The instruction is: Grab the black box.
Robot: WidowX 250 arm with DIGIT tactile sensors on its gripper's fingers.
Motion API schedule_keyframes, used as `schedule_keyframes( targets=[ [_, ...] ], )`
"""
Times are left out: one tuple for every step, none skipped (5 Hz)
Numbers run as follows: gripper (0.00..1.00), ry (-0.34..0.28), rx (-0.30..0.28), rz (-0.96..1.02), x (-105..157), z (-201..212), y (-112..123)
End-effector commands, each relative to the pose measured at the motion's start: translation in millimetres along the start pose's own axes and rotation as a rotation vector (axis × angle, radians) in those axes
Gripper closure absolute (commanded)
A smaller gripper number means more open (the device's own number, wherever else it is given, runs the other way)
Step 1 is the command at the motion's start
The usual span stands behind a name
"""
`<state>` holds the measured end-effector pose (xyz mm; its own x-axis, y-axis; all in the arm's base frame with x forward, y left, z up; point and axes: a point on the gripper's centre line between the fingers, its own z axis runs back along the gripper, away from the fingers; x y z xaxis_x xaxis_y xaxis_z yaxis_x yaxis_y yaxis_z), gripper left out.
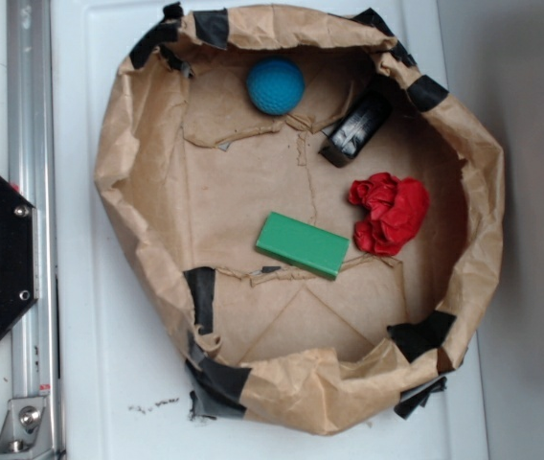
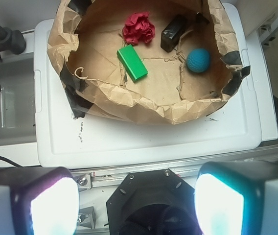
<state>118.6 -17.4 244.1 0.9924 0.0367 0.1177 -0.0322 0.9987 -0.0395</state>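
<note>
In the wrist view the gripper (image 2: 136, 196) fills the bottom edge, its two fingers (image 2: 51, 203) spread wide with nothing between them, well short of the paper nest (image 2: 129, 100) on the white lid (image 2: 144, 139). Inside the nest, the green block (image 2: 132, 62) lies nearest, the red cloth (image 2: 139, 28) behind it and the blue ball (image 2: 198, 60) to the right. The black box (image 2: 173, 33) lies at the upper middle, between cloth and ball, touching neither, its long axis running diagonally from lower left to upper right towards the far wall.
</note>
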Motion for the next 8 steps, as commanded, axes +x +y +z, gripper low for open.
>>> schedule_keyframes(
  targets=[
    [0.0, 0.0, 0.0, 0.0, 0, 0, 0],
    [0.0, -0.057, 0.143, 0.221, 45, -53, 29],
    [0.0, -0.12, 0.156, 0.427, 88, -86, 57],
    [0.0, -0.176, 0.12, 0.6, 123, -118, 63],
    [0.0, -0.282, 0.138, 0.684, 125, -131, 71],
    [0.0, -0.29, 0.136, 0.699, 139, -156, 70],
    [0.0, -0.289, 0.195, 0.703, 147, -172, 76],
    [0.0, -0.268, 0.189, 0.695, 165, -185, 79]
  ],
)
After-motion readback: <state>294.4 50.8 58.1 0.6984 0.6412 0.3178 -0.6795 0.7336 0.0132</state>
